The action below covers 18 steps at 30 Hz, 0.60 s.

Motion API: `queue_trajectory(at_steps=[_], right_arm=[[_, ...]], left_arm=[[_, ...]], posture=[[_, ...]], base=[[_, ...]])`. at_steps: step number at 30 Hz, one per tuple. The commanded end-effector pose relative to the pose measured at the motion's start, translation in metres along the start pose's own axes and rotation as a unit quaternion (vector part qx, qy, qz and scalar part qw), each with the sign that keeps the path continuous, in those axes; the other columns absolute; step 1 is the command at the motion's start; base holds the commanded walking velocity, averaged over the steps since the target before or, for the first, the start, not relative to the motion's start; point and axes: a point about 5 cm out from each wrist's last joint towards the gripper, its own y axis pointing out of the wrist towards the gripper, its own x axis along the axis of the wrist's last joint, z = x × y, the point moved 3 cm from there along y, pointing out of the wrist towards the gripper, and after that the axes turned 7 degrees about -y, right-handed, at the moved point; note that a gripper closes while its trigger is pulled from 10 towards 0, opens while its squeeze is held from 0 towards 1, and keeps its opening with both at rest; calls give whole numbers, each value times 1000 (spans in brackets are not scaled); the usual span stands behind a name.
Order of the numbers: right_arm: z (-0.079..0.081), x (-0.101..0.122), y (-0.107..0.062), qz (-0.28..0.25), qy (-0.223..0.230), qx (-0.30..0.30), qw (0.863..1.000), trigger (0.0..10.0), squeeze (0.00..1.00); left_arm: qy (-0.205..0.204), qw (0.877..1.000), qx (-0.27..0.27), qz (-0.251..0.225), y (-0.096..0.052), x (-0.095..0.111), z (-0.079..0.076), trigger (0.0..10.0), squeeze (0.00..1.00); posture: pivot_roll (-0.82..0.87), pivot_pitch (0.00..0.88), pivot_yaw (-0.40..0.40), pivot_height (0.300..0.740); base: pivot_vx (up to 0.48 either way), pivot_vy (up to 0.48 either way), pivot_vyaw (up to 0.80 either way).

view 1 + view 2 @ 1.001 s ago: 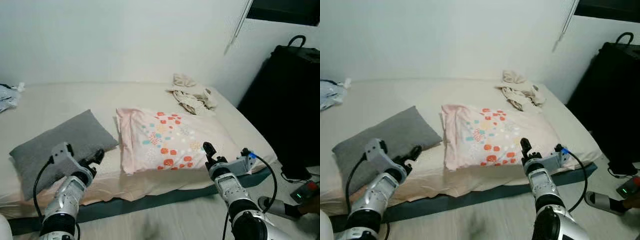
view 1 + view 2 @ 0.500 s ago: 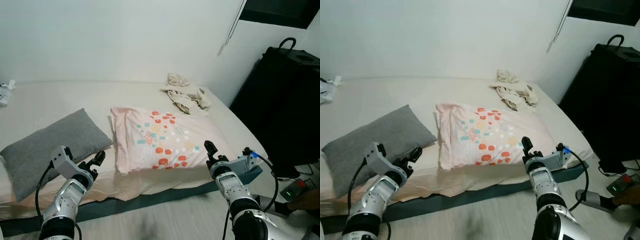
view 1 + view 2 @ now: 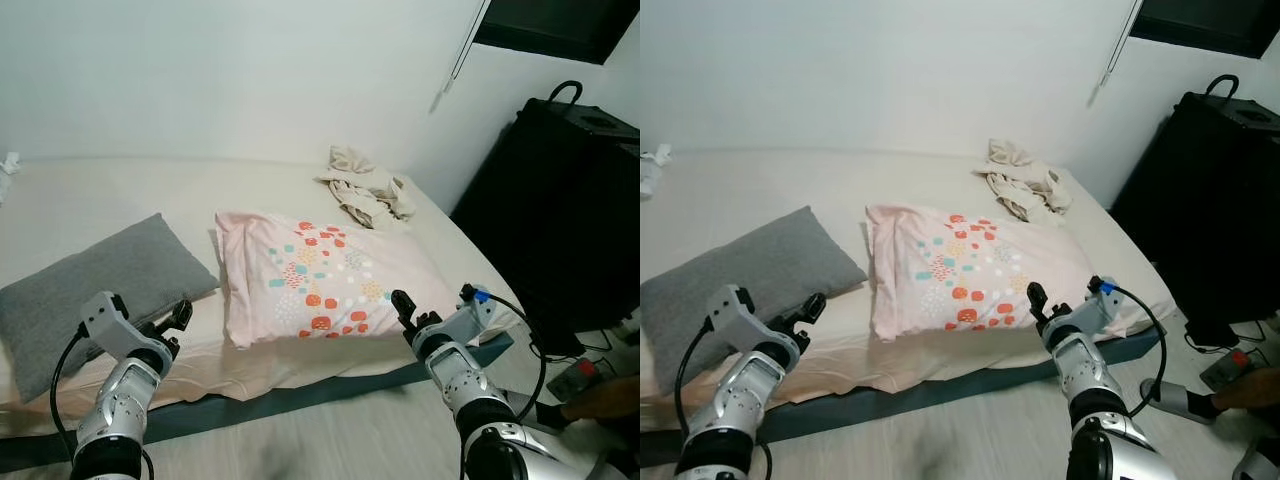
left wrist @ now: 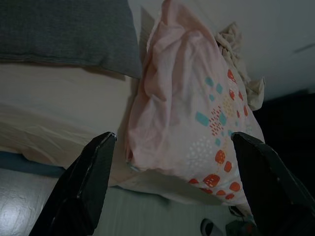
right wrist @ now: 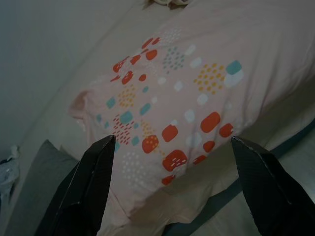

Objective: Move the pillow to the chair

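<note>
pillow: the pink pillow (image 3: 325, 285) with red, teal and yellow spots lies flat on the bed (image 3: 80, 200), near the bed's front edge and toward its right half; nothing holds it

long axis: runs roughly along the bed's front edge, slightly skewed; one short end faces the grey pillow (image 3: 95, 285), the other faces the bed's right corner

direction from grippers: the pillow lies ahead of and between both grippers, farther onto the bed than either; each gripper sits just off the bed's front edge, one toward each short end

nearer arm: the right gripper (image 3: 410, 312) looks closer, just beside the pillow's near right corner; the left gripper (image 3: 172, 320) is farther off, nearer the grey pillow than the pink one

left gripper state: fingers spread wide in the left wrist view, the pink pillow framed between them; empty, touching nothing

right gripper state: fingers (image 5: 83, 191) likewise parted wide with the pillow's spotted face between them; empty, no contact

next move, judged: both arms need to reach forward over the bed's edge and close in on the pillow's two short ends

other: a crumpled cloth (image 3: 365, 190) lies at the bed's far right; a black case (image 3: 550, 220) stands right of the bed; no chair can be made out
</note>
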Motion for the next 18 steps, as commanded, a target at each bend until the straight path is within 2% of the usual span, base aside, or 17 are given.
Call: queue_trajectory(at_steps=[1, 9, 18], right_arm=[[-3, 3, -1, -5, 1, -5, 1000, 10000, 0], [-9, 2, -4, -6, -6, -12, 1000, 10000, 0], [-9, -4, -6, -4, -1, -14, 1000, 10000, 0]], left_arm=[[4, 1000, 3, 19, -2, -13, 0, 10000, 0], [17, 1000, 1, 26, -2, -16, -1, 10000, 0], [28, 999, -3, 32, -1, -12, -1, 10000, 0]], posture=[[-74, 17, -239, 740], [-75, 20, -234, 740], [-81, 17, -217, 740]], base=[[0, 0, 0], [0, 0, 0], [0, 0, 0]])
